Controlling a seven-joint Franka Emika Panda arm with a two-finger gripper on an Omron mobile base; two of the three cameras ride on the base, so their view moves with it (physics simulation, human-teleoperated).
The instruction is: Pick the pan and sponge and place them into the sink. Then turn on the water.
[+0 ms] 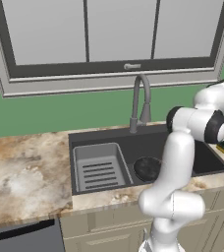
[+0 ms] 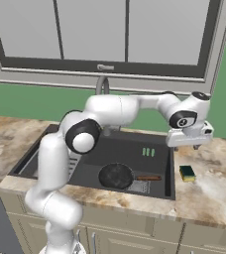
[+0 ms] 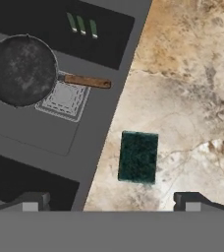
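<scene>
Hand view shows the pan [image 3: 20, 70] already lying in the sink [image 3: 104, 44], partly over the drain grate, while the sponge [image 3: 138, 157] rests on the worktop [image 3: 192, 98] just beside the sink's right rim. The pincer [image 3: 111, 202] hangs above the sponge with its fingers spread wide, holding nothing. Remaining, by judgement: grasp the sponge, place it in the sink, then run water from the faucet [image 1: 139, 101], which is dry.
</scene>
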